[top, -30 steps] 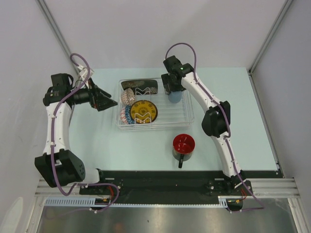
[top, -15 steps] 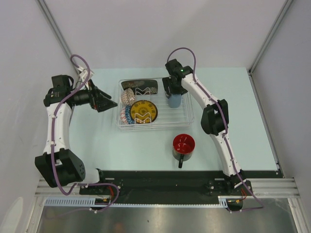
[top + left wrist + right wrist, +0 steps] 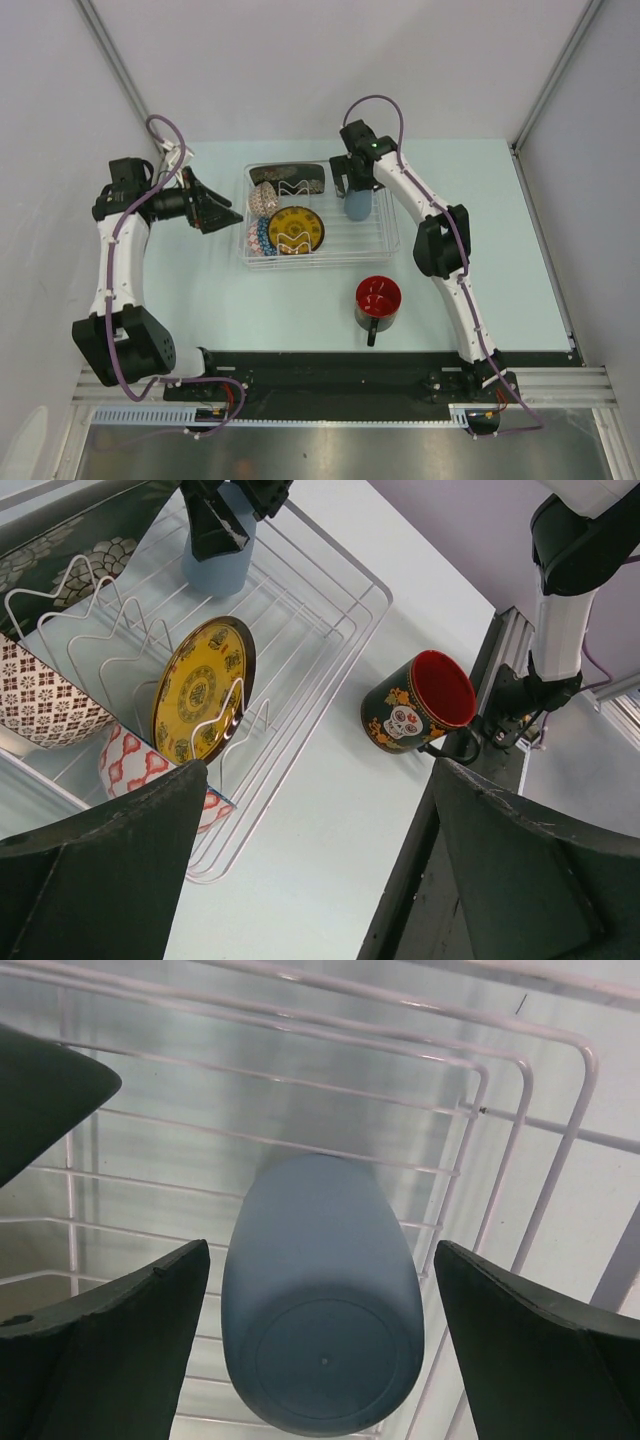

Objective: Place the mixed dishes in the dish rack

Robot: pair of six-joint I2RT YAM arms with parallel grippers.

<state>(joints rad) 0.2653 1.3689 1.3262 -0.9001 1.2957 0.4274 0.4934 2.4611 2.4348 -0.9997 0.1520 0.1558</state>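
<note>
Right claw [image 3: 320, 1252] spread astride inverted blue cup [image 3: 322, 1345] in far right corner of dish rack [image 3: 524, 1092]; left claw [image 3: 320, 770] released.

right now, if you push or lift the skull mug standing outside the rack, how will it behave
The mug looks like glazed ceramic: probably rigid, heavyish and breakable if dropped. It stands upright on the table, so a low push would likely slide it, not tip it. Its glossy wall may slip.

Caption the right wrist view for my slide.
Open right gripper flanks an upside-down blue cup in the dish rack.
</note>
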